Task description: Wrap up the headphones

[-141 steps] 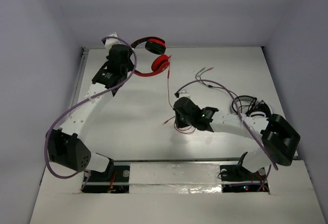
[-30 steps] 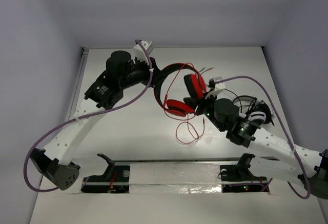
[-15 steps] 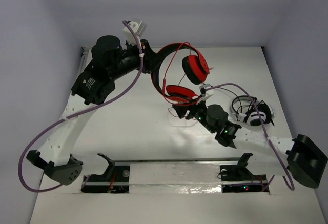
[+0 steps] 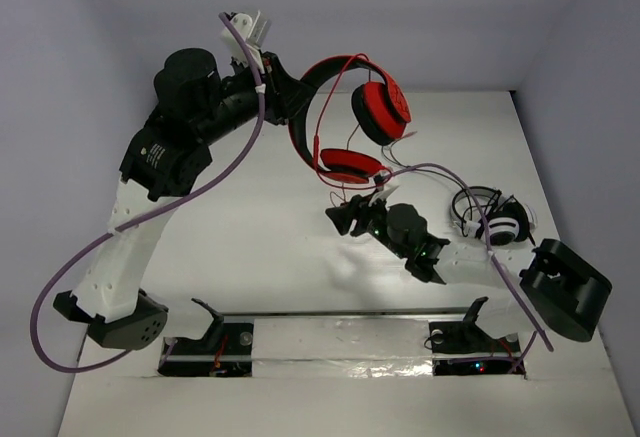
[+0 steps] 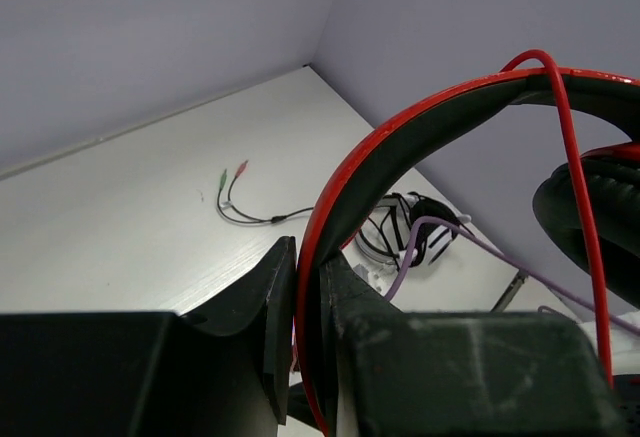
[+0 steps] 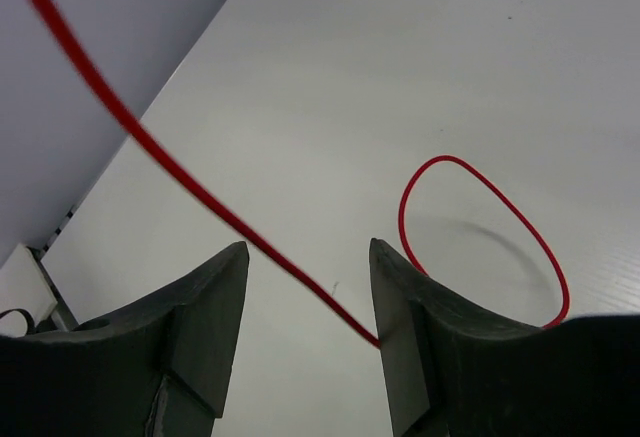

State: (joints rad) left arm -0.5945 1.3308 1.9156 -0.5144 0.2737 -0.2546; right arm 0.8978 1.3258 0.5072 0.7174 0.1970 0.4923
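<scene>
Two grips needed: left gripper point(image 5: 308, 287) clamps the headphones point(image 4: 381, 109) at upper centre; right gripper point(image 6: 307, 257), jaws apart astride the cable point(image 6: 150, 147), should close first, then wind under light tension.

Headphones point(image 4: 383, 109): red band lined in black, round red cups, black ear pads.
Headphone cable point(image 6: 446, 158): thin, plain red.
Table point(image 4: 260, 242): plain white.
Walls point(image 4: 400, 17): pale lilac-grey.
Loose cable point(image 5: 250, 219): dark, one green plug, one red plug.
Headset point(image 4: 497, 219): black and white.
Arm hose point(image 5: 404, 262): purple.
Left arm point(image 4: 125, 247): white links, black joints.
</scene>
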